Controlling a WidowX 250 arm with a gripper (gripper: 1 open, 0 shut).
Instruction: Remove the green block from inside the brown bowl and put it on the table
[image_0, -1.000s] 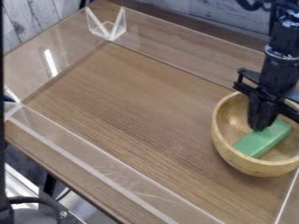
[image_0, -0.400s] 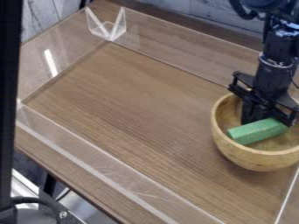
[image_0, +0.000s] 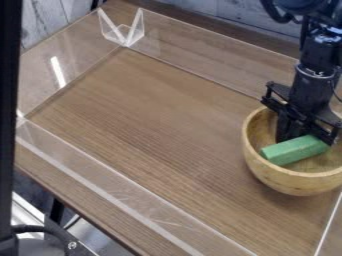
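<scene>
Since earlier, the block (image_0: 297, 150) has been shifted in the bowl, and the tool (image_0: 301, 133) is seen further left. One block is visible: a small flat light-green bar, inside the single tan wooden bowl (image_0: 267, 172), its upper end at the tool's tips. The tool is clenched, seemingly on the block, pointing down. The bowl is set at the bench's (image_0: 147, 120) right edge.
</scene>
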